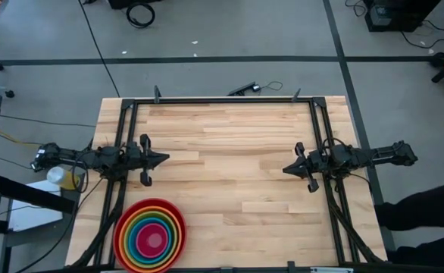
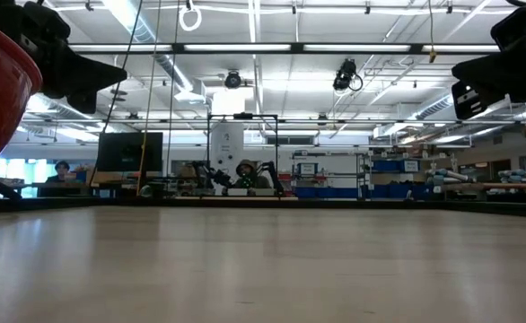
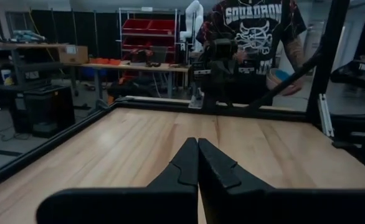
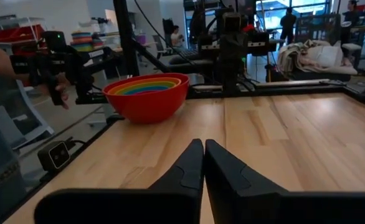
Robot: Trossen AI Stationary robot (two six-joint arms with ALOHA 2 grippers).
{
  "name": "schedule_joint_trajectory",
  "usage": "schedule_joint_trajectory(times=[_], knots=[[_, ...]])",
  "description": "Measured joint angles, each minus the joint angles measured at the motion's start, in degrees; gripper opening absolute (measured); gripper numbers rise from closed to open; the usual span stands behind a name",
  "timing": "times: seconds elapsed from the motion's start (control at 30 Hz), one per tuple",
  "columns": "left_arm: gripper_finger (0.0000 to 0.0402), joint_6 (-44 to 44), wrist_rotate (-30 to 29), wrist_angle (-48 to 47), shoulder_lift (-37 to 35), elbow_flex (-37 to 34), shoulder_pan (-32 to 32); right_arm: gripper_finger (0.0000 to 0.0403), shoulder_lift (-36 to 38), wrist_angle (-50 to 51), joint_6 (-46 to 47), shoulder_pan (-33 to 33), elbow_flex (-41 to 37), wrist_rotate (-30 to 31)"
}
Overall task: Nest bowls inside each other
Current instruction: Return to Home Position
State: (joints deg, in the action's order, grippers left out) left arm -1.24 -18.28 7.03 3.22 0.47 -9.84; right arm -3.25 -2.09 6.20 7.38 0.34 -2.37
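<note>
The bowls (image 1: 150, 235) sit nested in one stack at the table's near left corner: red outermost, then orange, lime green, blue, and magenta in the middle. The stack also shows in the right wrist view, bowls (image 4: 146, 96), resting on its red base. My left gripper (image 1: 164, 159) hovers shut at the table's left side, pointing level toward the right. My right gripper (image 1: 286, 169) hovers shut at the right side, pointing level toward the left. Neither holds anything.
A black frame (image 1: 229, 99) borders the table's far, left and right sides. A person (image 3: 257, 43) stands beyond the table's right side, and dark trouser legs and a bare hand show at the near right. The wooden tabletop (image 1: 229, 174) lies bare between the two grippers.
</note>
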Motion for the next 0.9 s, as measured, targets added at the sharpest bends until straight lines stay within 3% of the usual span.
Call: schedule_joint_trajectory(times=[0.23,0.9], knots=[[0.0004,-3.95,0.04,0.0,0.0,-0.02,0.01,0.0026,0.0,0.15,0.2,0.0,0.0,-0.12],[0.0005,-3.97,0.11,-0.01,0.0,-0.07,0.01,0.0029,0.0,0.09,0.22,0.0,0.0,-0.23]])
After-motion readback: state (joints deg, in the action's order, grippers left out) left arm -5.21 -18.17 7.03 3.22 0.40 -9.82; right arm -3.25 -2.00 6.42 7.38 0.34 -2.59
